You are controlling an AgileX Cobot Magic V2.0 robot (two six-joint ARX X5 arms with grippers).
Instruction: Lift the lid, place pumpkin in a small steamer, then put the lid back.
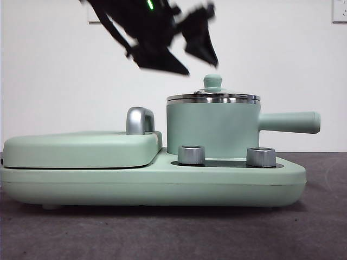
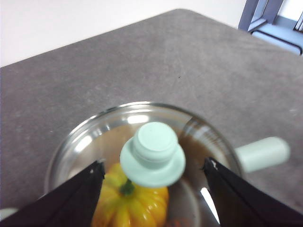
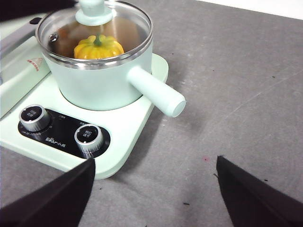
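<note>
The small steamer stands on the mint-green cooker, its long handle pointing right. The lid sits on its steel rim, mint knob on top. Through the glass I see the pumpkin inside the pot, yellow-orange with a green stem; it also shows under the lid as the pumpkin. My left gripper hangs just above the knob, open, with a jaw on either side of it and not touching. My right gripper is open over the grey table beside the cooker, holding nothing.
The flat griddle cover with its steel handle fills the cooker's left half. Two steel dials stand on the base in front of the pot. Grey table extends to the right.
</note>
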